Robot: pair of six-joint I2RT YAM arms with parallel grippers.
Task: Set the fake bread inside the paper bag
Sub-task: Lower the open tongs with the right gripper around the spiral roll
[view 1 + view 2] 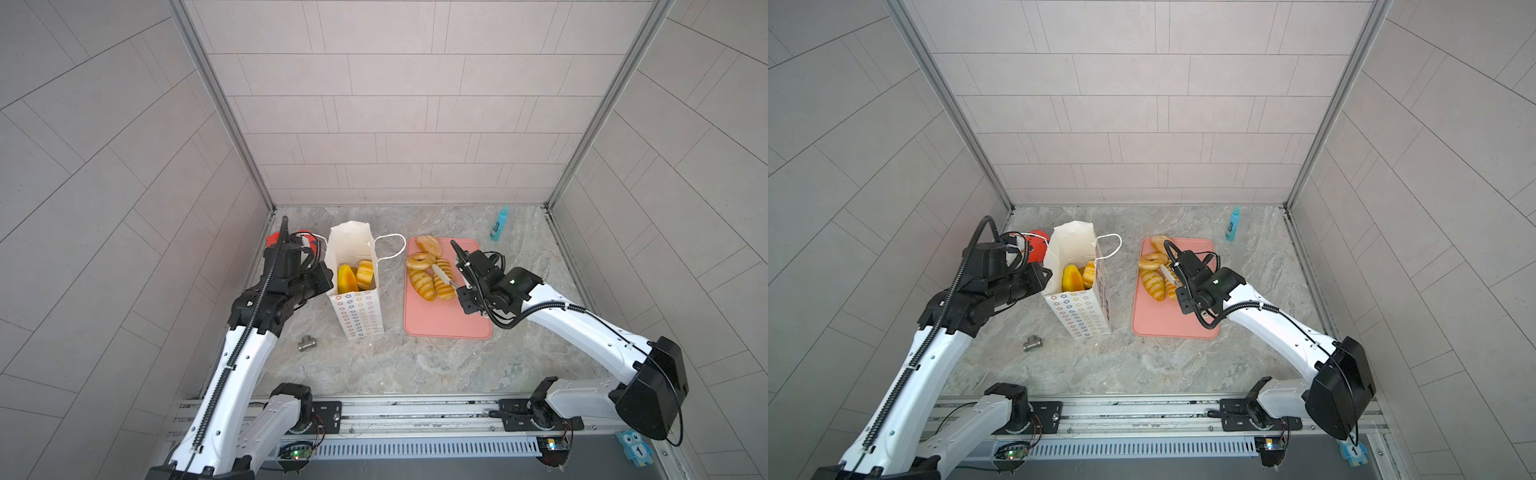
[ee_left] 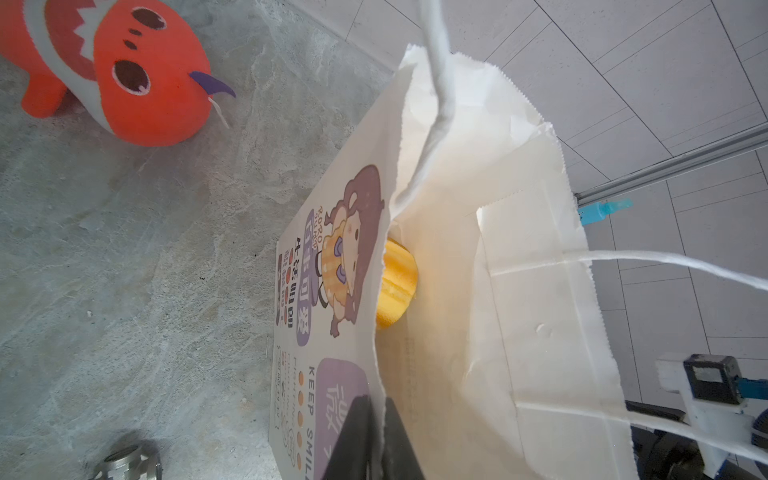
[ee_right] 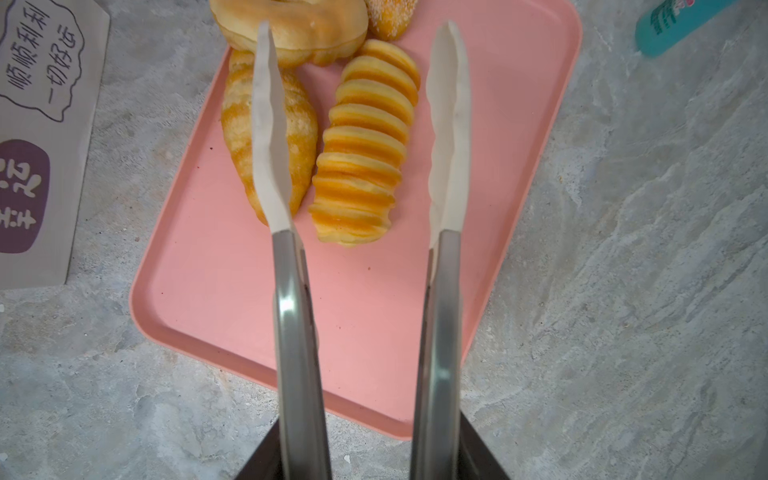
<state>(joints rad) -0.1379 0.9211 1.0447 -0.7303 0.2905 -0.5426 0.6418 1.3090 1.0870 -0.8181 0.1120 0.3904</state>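
The white paper bag stands open left of centre. Inside it lie an orange-yellow bun and a ridged roll. My left gripper is shut on the bag's left rim. More fake bread sits on the pink tray: a sesame bun, a ring donut, a long loaf and a ridged roll. My right gripper is shut on metal tongs. Their white tips are spread either side of that ridged roll.
A red plush fish lies behind my left arm by the left wall. On the floor in front of the bag sits a metal pipe fitting. A teal bottle stands at the back right corner.
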